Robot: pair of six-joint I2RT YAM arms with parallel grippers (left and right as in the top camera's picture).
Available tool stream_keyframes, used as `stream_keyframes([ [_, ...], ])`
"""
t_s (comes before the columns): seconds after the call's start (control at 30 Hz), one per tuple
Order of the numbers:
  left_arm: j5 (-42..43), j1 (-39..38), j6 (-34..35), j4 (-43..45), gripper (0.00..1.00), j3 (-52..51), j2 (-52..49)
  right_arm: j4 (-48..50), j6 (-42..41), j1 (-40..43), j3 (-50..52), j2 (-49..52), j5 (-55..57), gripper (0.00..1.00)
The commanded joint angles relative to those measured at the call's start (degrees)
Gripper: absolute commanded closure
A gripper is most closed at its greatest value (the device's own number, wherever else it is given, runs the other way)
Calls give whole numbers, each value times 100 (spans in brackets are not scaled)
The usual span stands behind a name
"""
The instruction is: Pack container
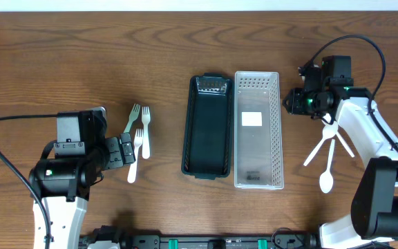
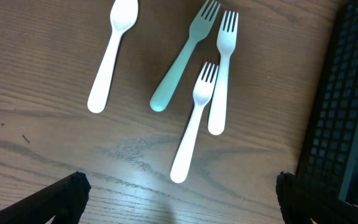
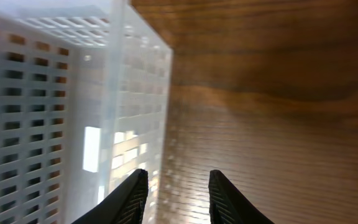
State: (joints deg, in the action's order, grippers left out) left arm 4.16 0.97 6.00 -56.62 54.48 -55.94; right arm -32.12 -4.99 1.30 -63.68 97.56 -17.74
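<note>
Left gripper (image 2: 178, 208): hovering over the cutlery with fingers spread wide, gripping nothing.
Right gripper (image 3: 176, 198): hanging just beside the far right corner of the white basket (image 1: 258, 129), fingers standing a little apart with only bare table (image 1: 61, 55) showing between them, holding nothing.
Forks (image 1: 139, 131): lying loose on the table left of the black container (image 1: 207, 126). Green fork (image 2: 182, 59) angling in beside the long white fork (image 2: 221, 71), and the nearer white fork (image 2: 192, 121) touching the long one's handle with its tines.
White spoon (image 2: 110, 53): lying apart, off to one side of the forks in the left wrist view.
Other white utensils (image 1: 327, 155): crossing one another on the table right of the basket, near the right arm.
Packing spots: white basket and black container sitting side by side at mid-table, seeming free of cutlery, with only a pale label (image 1: 251, 119) showing in the basket.
Handling: probably being light, stiff, smooth plastic, likely sliding or tipping if pinched at the tines or bowl.
Grasp: judging mid-handle best, closing across the narrow width and taking the nearer white fork first, as it is lying closest to the open fingers.
Risk: dragging the touching neighbours along while lifting.
Progress: seeming barely begun, with nothing packed yet.
</note>
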Motion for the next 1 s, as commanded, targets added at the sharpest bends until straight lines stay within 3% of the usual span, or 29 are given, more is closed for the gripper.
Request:
stream_keyframes([
  [0.0,17,9,33,-13,2,122,0,50,-9,-50,-72,31,446,65],
  [0.57,15,9,33,-11,2,122,0,466,236,-365,-72,426,-98,62],
  [0.87,15,9,33,-11,2,122,0,715,337,-448,-72,426,-348,55],
  [0.97,15,9,33,-11,2,122,0,634,304,-431,-72,424,-33,49],
])
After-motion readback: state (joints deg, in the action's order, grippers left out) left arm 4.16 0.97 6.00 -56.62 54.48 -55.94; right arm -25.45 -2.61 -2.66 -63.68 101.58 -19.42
